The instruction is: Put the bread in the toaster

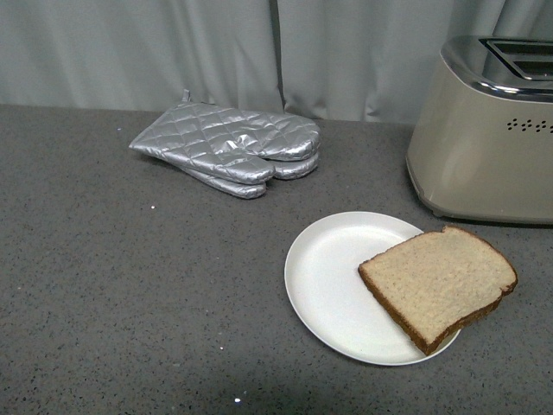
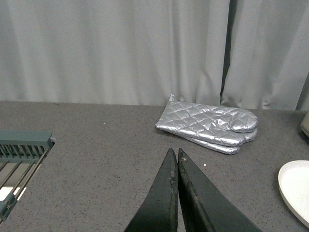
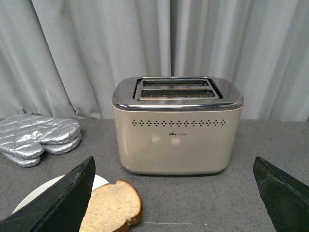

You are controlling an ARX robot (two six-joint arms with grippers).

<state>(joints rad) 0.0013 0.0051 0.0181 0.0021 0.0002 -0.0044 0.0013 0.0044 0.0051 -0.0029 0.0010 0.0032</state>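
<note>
There is one toaster (image 1: 484, 138), with two slots (image 3: 176, 88) in its chrome top. One slice of bread (image 1: 438, 284) lies in front of the toaster, on one white plate (image 1: 324, 277). Two silver quilted oven mitts (image 1: 229, 147), stacked, lie well to the toaster's left. One green wire rack (image 2: 24, 142) sits on the far side of the mitts from the toaster.

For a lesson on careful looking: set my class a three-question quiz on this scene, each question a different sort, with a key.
1. True or false: the bread lies wholly within the plate.
2. Of the left gripper and the right gripper, which is open? A left; B right; C both.
3. How many slots does the toaster show in its top?
Key: 1 false, it overhangs the rim; 2 B; 3 two.
</note>
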